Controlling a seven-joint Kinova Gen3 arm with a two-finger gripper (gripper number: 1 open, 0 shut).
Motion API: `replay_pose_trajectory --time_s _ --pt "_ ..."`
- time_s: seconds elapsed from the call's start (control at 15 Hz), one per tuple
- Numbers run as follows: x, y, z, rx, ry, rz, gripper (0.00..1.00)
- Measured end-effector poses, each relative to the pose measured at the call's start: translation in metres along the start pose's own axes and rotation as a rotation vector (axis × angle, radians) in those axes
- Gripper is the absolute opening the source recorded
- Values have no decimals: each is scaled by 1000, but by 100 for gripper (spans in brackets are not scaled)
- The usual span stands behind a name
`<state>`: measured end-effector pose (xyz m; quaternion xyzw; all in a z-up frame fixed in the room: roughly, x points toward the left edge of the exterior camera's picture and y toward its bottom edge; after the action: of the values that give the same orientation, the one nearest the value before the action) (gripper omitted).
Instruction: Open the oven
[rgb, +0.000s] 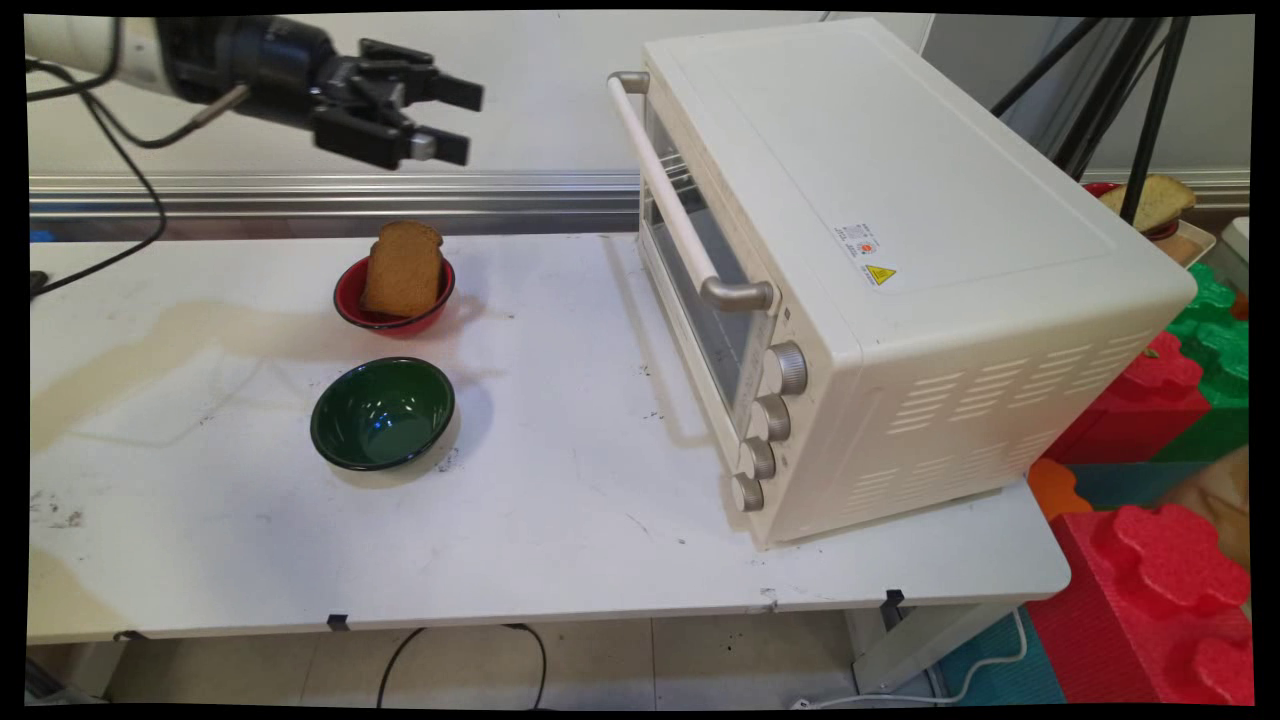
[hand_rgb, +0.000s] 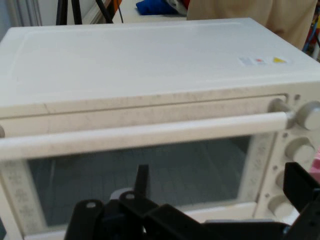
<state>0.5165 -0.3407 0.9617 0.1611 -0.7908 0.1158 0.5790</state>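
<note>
Green bowl (rgb: 383, 413) sits empty nearest the camera on the white tabletop (rgb: 560, 520), with a red bowl (rgb: 394, 296) just behind it holding an upright slice of brown bread (rgb: 403, 269). Raised above them at upper left, the black gripper (rgb: 452, 120) holds nothing, jaws apart, pointing toward the closed cream toaster oven (rgb: 900, 280) and its long door handle (rgb: 672, 200) at right.
</note>
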Motion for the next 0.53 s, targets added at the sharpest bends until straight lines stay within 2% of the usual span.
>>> replay_pose_trajectory --time_s 0.53 --pt "25 -13 76 12 -10 22 100"
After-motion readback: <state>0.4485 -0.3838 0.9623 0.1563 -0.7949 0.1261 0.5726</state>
